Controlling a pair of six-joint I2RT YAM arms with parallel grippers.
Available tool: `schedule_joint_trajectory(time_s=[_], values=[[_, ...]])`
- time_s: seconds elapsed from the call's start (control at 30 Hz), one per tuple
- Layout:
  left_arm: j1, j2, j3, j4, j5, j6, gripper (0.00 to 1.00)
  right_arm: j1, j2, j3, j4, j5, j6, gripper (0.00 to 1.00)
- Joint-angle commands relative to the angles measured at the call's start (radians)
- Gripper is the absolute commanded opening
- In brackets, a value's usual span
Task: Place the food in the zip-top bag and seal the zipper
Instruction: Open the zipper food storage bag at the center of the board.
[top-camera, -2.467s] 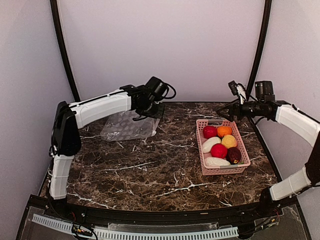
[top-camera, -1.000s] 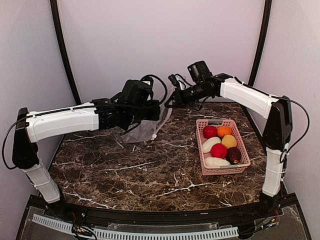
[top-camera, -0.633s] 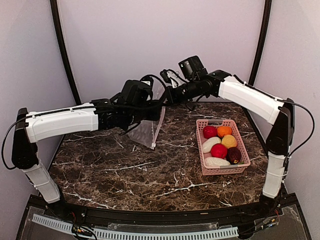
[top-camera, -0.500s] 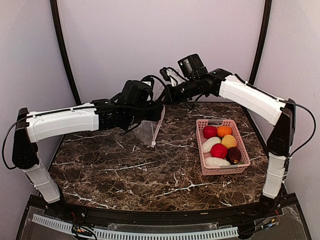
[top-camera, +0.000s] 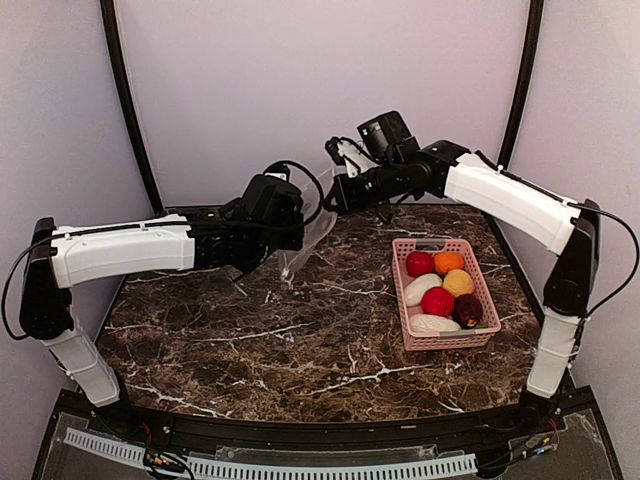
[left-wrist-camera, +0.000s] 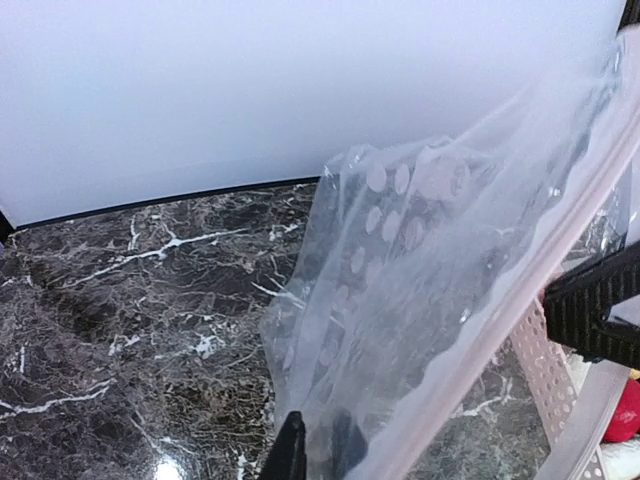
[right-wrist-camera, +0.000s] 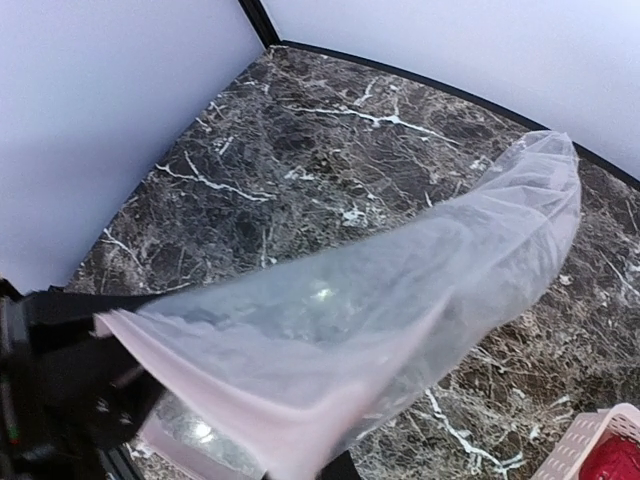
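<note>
The zip-top bag (top-camera: 308, 238) hangs clear and crinkly above the back of the table, between both arms. My right gripper (top-camera: 336, 194) is shut on its upper edge; in the right wrist view the bag (right-wrist-camera: 400, 270) and its pink zipper (right-wrist-camera: 250, 400) cover the fingers. My left gripper (top-camera: 298, 228) holds the bag's lower left part. In the left wrist view its gripper (left-wrist-camera: 318, 447) pinches the film of the bag (left-wrist-camera: 420, 270) beside the zipper (left-wrist-camera: 520, 290). The food (top-camera: 438, 301) lies in a pink basket (top-camera: 400, 292): red, orange, yellow, maroon and white pieces.
The basket stands right of centre on the dark marble table (top-camera: 300, 340); its lattice wall (left-wrist-camera: 548, 365) and a red ball (left-wrist-camera: 625, 412) show at the left wrist view's right edge. Pale walls close in the back and sides.
The bag has come up off the table and now hangs narrower between the grippers. My left wrist has turned and drawn slightly left with a fresh hold. The right gripper has stayed high.
</note>
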Motion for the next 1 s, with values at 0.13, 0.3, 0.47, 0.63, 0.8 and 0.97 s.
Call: schedule_joint_trajectory(time_s=[0.13, 0.3, 0.47, 0.63, 0.8, 0.97], values=[[-0.004, -0.162, -0.091, 0.052, -0.201, 0.063, 0.01, -0.063, -0.059, -0.12, -0.007, 0.103, -0.093, 0.0], [-0.004, -0.18, -0.122, 0.094, -0.189, 0.109, 0.01, -0.096, -0.112, -0.159, 0.034, -0.288, -0.226, 0.14], [-0.004, -0.186, -0.147, 0.087, -0.163, 0.115, 0.01, -0.099, -0.194, -0.192, 0.031, -0.498, -0.354, 0.38], [-0.005, -0.21, -0.192, 0.094, -0.147, 0.134, 0.01, -0.11, -0.303, -0.261, 0.008, -0.503, -0.426, 0.48], [-0.003, -0.234, -0.208, 0.075, -0.119, 0.169, 0.01, -0.136, -0.408, -0.341, -0.049, -0.53, -0.557, 0.51], [-0.003, -0.278, -0.162, -0.03, -0.151, 0.273, 0.01, -0.22, -0.459, -0.421, -0.069, -0.511, -0.626, 0.52]])
